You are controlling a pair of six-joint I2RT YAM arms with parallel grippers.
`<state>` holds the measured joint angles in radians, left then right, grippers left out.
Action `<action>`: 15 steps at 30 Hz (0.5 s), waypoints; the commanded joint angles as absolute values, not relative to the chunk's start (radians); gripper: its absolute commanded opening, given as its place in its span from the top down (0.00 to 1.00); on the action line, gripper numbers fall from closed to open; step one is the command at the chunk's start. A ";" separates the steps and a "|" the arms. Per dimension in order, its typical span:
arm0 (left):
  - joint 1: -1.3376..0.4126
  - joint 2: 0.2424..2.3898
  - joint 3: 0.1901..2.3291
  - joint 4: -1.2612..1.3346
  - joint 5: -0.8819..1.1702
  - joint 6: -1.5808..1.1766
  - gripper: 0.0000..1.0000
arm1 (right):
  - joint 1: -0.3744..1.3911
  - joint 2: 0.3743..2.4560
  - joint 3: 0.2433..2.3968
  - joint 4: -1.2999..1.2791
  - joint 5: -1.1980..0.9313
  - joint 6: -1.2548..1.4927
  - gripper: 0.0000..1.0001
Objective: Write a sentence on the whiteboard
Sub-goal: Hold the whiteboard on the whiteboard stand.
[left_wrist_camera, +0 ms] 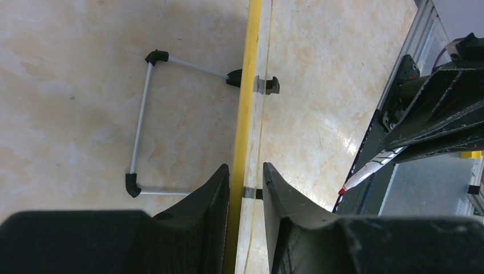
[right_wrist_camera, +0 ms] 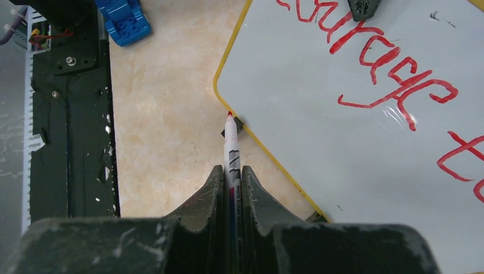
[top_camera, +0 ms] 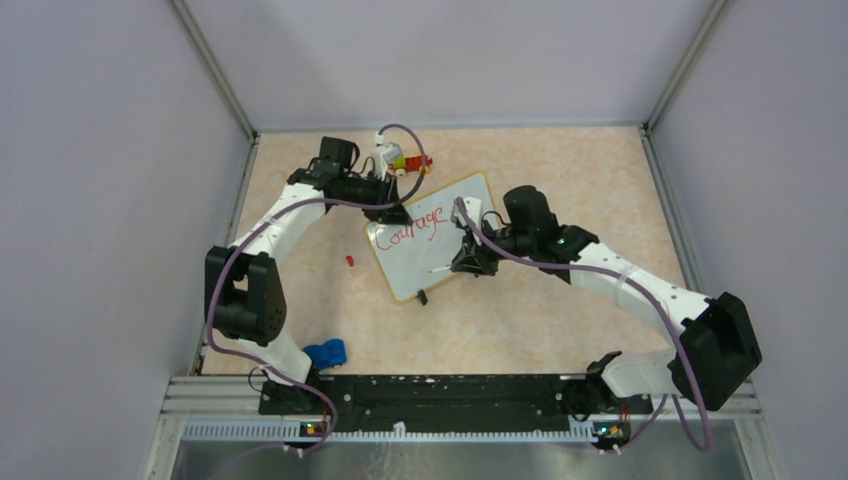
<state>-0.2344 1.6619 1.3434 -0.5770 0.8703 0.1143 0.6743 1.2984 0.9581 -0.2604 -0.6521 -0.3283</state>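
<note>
The whiteboard (top_camera: 440,255) sits at an angle mid-table, with the red word "Courage" of the sentence (top_camera: 415,226) near its far edge. The right wrist view shows that writing (right_wrist_camera: 388,63) on the white face (right_wrist_camera: 342,142), plus a further red stroke at the right border. My left gripper (top_camera: 395,212) is at the board's far-left edge. In the left wrist view its fingers (left_wrist_camera: 245,166) are closing on the yellow rim (left_wrist_camera: 245,85). My right gripper (right_wrist_camera: 231,168) is shut on a red-tipped marker (right_wrist_camera: 231,148). The tip is beside the board's near corner, off the writing.
A blue toy block (top_camera: 325,353) lies near the left arm's base. A small red piece (top_camera: 350,261) lies left of the board, and small coloured items (top_camera: 400,160) lie at the back. The board's wire stand (left_wrist_camera: 142,125) is behind it. The black base rail (top_camera: 440,390) runs along the near edge.
</note>
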 commanded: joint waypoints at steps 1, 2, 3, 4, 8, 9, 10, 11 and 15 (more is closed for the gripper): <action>-0.257 1.654 1.325 -0.582 0.928 0.138 0.67 | 0.697 1.316 0.946 -0.189 -0.687 -0.332 1.00; -0.258 1.659 1.327 -0.585 0.933 0.141 0.68 | 0.702 1.322 0.949 -0.184 -0.683 -0.335 1.00; -0.260 1.662 1.327 -0.586 0.934 0.142 0.69 | 0.708 1.327 0.952 -0.177 -0.676 -0.336 1.00; -0.262 1.666 1.326 -0.587 0.935 0.145 0.69 | 0.713 1.335 0.957 -0.170 -0.665 -0.338 1.00; -0.265 1.674 1.327 -0.593 0.942 0.151 0.71 | 0.734 1.362 0.985 -0.172 -0.637 -0.363 1.00; -0.267 1.675 1.326 -0.594 0.942 0.154 0.71 | 0.737 1.364 0.987 -0.168 -0.635 -0.362 1.00; -0.267 1.675 1.327 -0.596 0.941 0.157 0.72 | 0.740 1.364 0.984 -0.163 -0.634 -0.362 1.00; -0.268 1.676 1.325 -0.598 0.943 0.159 0.73 | 0.743 1.365 0.979 -0.156 -0.632 -0.363 1.00; -0.275 1.686 1.322 -0.601 0.959 0.170 0.77 | 0.754 1.364 0.960 -0.134 -0.626 -0.365 1.00</action>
<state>-0.2516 1.6634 1.3357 -0.5777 0.9028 0.1459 0.7334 1.3716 0.9478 -0.2073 -0.6266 -0.3416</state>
